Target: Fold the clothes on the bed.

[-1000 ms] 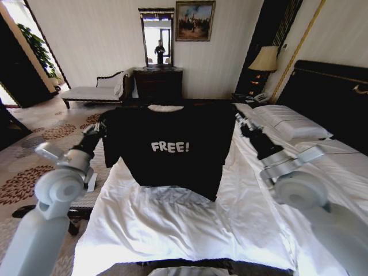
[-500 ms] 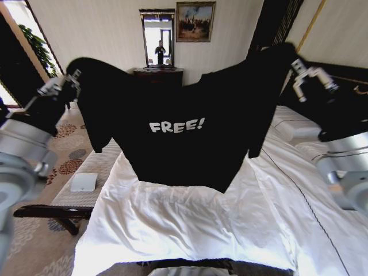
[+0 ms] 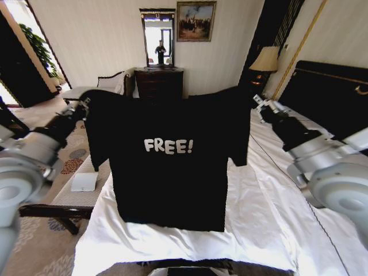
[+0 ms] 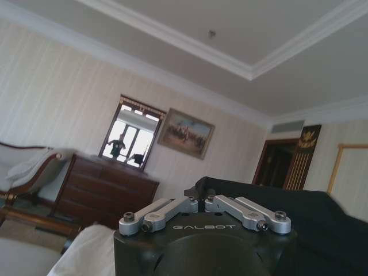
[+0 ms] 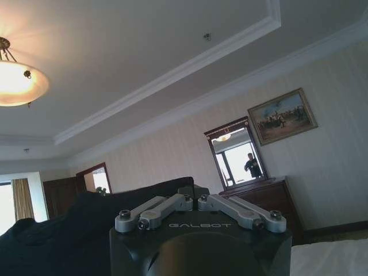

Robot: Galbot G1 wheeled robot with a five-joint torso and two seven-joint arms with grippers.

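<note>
1. Hanging in the middle of the head view, the black T-shirt [image 3: 169, 167] is spread flat in the air with its "FREE!" lettering facing the camera — its hem dangles just over the white sheets of the bed [image 3: 259, 230] at the lower centre.
2. At the left of that frame the left gripper [image 3: 86, 103] is clenched on one shoulder of the shirt; its wrist view shows the fingers pinched together on black cloth.
3. At the upper right the right gripper [image 3: 259, 103] grasps the other shoulder the same way.
4. By my reckoning the job is at an early stage — the shirt is lifted and opened out, but no fold is made, and it is not yet laid flat on the mattress.
</note>
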